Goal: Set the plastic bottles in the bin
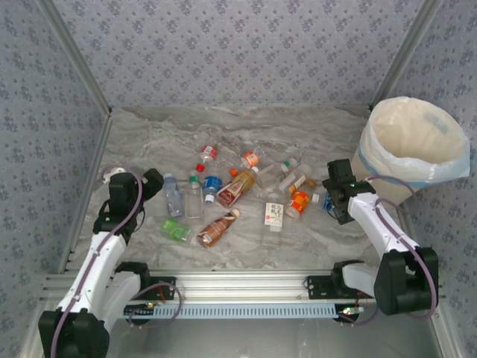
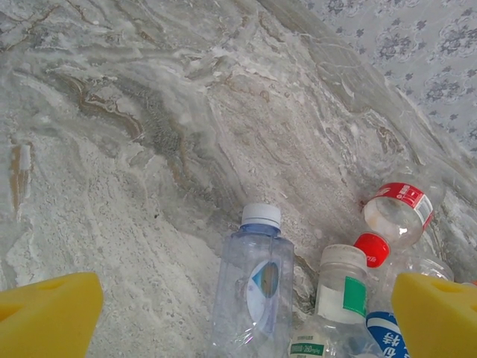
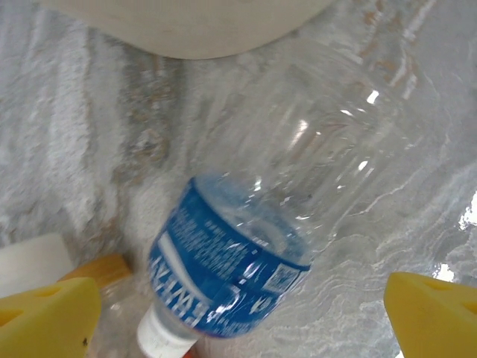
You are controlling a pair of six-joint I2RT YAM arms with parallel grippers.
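Several plastic bottles lie scattered across the middle of the marble table. My left gripper is open at the left end of the scatter. Its yellow fingertips stand wide on either side of a bluish clear bottle with a white cap, without touching it. My right gripper is open beside the bin. A clear bottle with a blue label lies between its fingertips, untouched, its white cap towards the other bottles. The bin's base shows just beyond that bottle.
A white-capped, green-labelled bottle and a red-capped one lie right of the bluish bottle. A green bottle and a brown one lie near the front rail. Patterned walls close in the table.
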